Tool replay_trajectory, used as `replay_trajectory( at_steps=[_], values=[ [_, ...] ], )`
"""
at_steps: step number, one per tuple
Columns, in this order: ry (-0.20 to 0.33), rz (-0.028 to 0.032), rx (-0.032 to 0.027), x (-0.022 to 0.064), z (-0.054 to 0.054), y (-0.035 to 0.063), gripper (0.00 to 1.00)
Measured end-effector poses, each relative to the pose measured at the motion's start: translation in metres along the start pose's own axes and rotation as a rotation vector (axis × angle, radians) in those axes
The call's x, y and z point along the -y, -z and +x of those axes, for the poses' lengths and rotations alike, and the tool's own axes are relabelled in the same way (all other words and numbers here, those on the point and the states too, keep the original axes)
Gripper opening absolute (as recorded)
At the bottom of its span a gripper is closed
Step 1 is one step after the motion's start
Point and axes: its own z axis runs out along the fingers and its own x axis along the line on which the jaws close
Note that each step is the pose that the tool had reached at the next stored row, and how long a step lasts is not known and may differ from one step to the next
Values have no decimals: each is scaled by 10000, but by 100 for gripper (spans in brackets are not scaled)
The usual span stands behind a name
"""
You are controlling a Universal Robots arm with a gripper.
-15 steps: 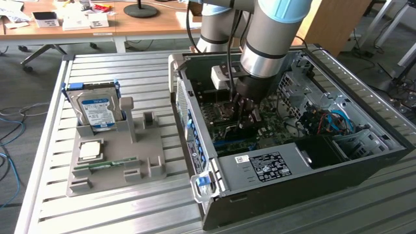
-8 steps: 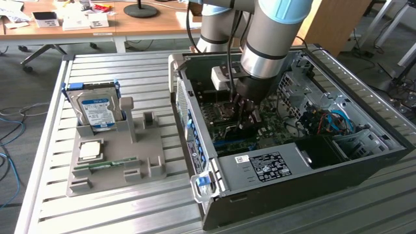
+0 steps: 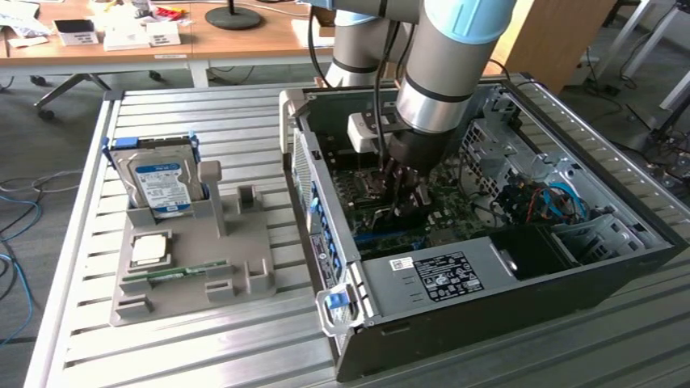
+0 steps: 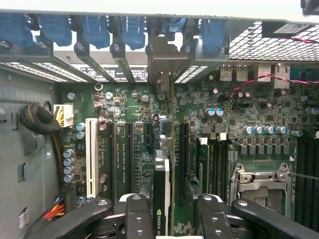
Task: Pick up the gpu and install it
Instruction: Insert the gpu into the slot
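The gpu point(image 4: 161, 189) shows edge-on as a thin dark card with a green logo, standing upright between my fingers point(image 4: 137, 214). Its metal bracket point(image 4: 164, 59) reaches up to the case's rear slot openings. The card lies along a black expansion slot of the green motherboard point(image 4: 129, 144); I cannot tell whether it is seated. My gripper point(image 4: 173, 206) is part open around the card. In the exterior view the gripper point(image 3: 405, 194) hangs low inside the open computer case point(image 3: 323, 242), just above the board.
A white slot point(image 4: 90, 157), memory sticks point(image 4: 214, 164) and the processor socket point(image 4: 259, 184) flank the card. The power supply point(image 3: 442, 275) and coloured cables point(image 3: 550, 202) crowd the case. Outside, a grey holder point(image 3: 194, 259) carries a hard drive point(image 3: 161, 182), a processor point(image 3: 149, 249) and a memory stick point(image 3: 173, 275).
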Motion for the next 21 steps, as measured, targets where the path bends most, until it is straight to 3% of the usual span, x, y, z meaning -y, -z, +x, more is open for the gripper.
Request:
replay_trajectory(
  at_steps=[10,14,21],
  values=[
    [-1,0,0,0,0,0,40],
    [-1,-1,-3,-1,0,1,27],
    [-1,0,0,0,0,0,26]
  ],
)
